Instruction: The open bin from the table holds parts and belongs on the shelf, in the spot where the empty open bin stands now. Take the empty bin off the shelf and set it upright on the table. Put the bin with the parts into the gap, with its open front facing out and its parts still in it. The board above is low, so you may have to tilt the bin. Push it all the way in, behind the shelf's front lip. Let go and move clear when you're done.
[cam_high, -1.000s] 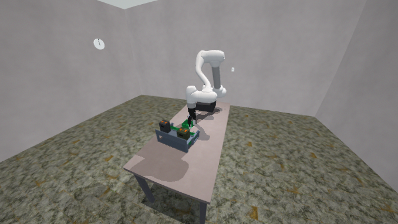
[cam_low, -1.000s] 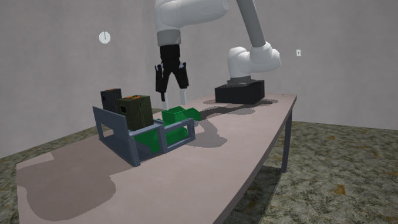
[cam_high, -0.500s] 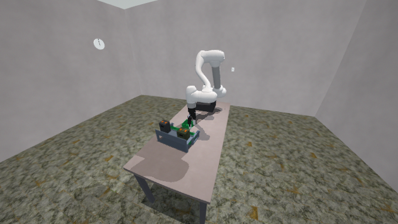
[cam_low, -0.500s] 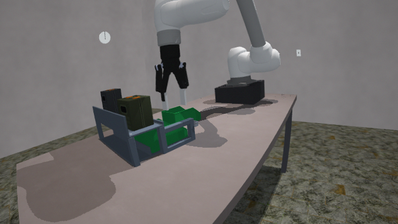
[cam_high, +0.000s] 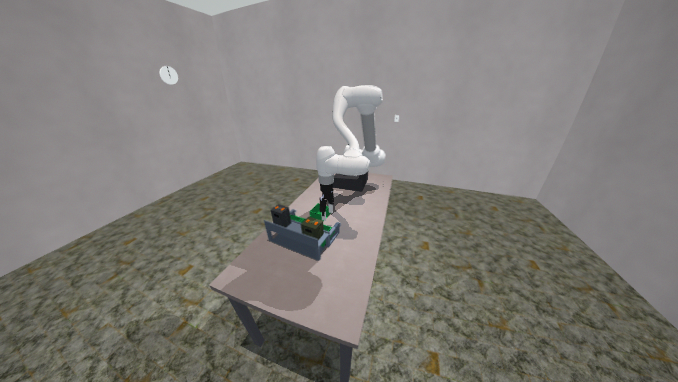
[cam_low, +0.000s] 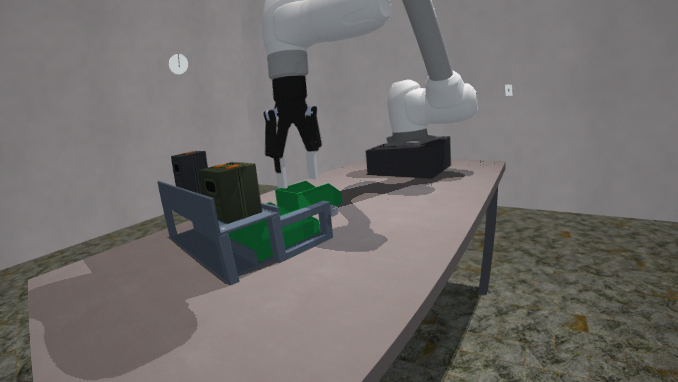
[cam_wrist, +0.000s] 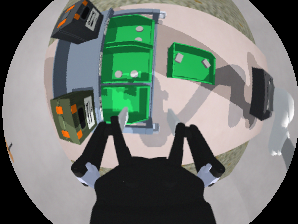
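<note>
The grey-blue shelf (cam_high: 292, 242) (cam_low: 186, 202) (cam_wrist: 75, 67) holds three green bins side by side under its low board. The empty bin (cam_wrist: 112, 95) (cam_low: 302, 231) is in the end spot beside the olive box, with no parts showing inside. The two other shelf bins (cam_wrist: 115, 55) (cam_wrist: 120, 32) hold grey parts. The bin with the parts (cam_wrist: 192, 72) (cam_low: 327, 193) (cam_high: 315, 211) stands on the table in front of the shelf, with two grey parts inside. My gripper (cam_high: 326, 212) (cam_low: 297, 174) (cam_wrist: 147, 113) is open and empty, pointing down above the shelf's front side near the empty bin.
A dark box (cam_high: 281, 216) (cam_low: 190, 170) (cam_wrist: 75, 25) and an olive box (cam_high: 311, 230) (cam_low: 232, 192) (cam_wrist: 72, 125) stand on the shelf's top board, at its two ends. The arm's black base (cam_high: 350, 182) (cam_low: 407, 159) (cam_wrist: 261, 94) is at the table's far end.
</note>
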